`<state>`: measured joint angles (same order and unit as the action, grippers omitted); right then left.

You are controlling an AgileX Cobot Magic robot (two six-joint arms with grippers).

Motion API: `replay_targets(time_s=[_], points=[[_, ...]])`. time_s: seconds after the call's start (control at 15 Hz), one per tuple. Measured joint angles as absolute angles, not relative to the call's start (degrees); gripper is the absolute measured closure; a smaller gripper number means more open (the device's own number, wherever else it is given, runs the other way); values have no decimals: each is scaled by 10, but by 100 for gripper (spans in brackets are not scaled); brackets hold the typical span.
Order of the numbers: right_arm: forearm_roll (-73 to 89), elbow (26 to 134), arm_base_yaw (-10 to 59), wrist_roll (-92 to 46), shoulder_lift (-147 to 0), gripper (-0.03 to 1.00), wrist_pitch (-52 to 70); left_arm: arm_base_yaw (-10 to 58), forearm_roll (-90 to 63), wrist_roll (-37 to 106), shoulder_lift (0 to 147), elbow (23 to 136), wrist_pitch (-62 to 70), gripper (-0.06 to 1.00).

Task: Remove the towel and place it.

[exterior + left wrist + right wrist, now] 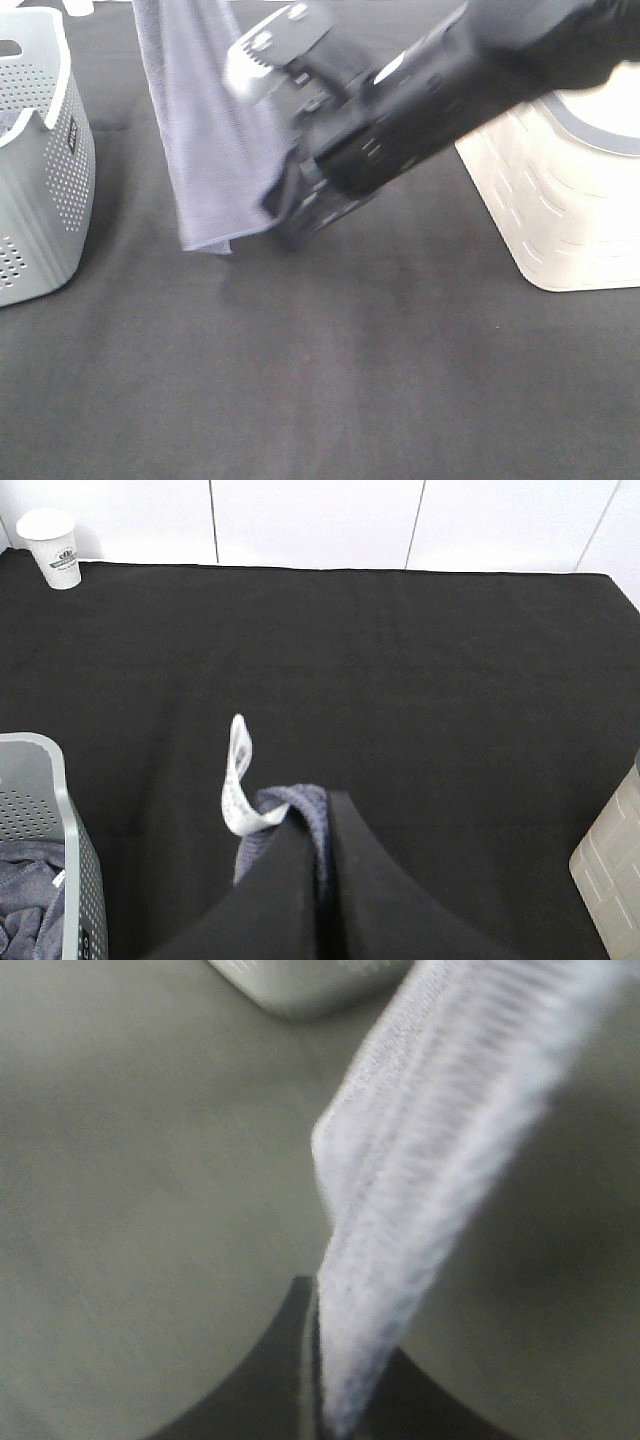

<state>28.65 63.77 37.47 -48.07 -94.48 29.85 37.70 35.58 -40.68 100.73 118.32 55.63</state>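
The grey-lavender towel [205, 120] hangs in the air over the black table, stretched from the top edge of the exterior view down to about its middle. My right gripper [285, 205] reaches across the middle and is shut on the towel's lower right side. In the right wrist view the towel [430, 1160] runs out from between the closed right gripper [318, 1360]. My left gripper [320, 825] is shut on a towel corner [295, 805] with the white tag [237, 780] sticking out. The left gripper is out of the exterior view.
A grey perforated basket [45, 150] stands at the left with cloth inside [25, 880]. A white basket [560, 190] stands at the right. A paper cup [52, 548] stands at the table's far corner. The table is covered in black cloth [330, 370].
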Motion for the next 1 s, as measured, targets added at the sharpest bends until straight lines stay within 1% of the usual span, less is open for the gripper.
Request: replay_targets(time_s=[0.07, 0.2, 0.27, 0.4, 0.6, 0.73, 0.93, 1.0], points=[[201, 674, 356, -433, -945, 95, 354, 377, 358, -407, 1008, 1179, 555, 94], [69, 739, 338, -404, -945, 95, 471, 377, 363, -427, 1008, 1159, 544, 94], [6, 770, 337, -401, -945, 95, 517, 377, 374, -458, 1008, 1145, 541, 94], [-84, 819, 337, -395, -945, 95, 564, 377, 407, -549, 1008, 1121, 541, 94], [-180, 861, 337, -389, -945, 95, 575, 377, 467, -708, 1008, 1086, 542, 94], [-251, 874, 337, -372, -945, 95, 560, 377, 500, -807, 1008, 1054, 543, 94], [-341, 874, 337, -300, -946, 95, 473, 377, 559, -953, 1008, 1001, 538, 94], [-354, 874, 337, -288, -946, 95, 453, 377, 572, -979, 1008, 992, 534, 94]])
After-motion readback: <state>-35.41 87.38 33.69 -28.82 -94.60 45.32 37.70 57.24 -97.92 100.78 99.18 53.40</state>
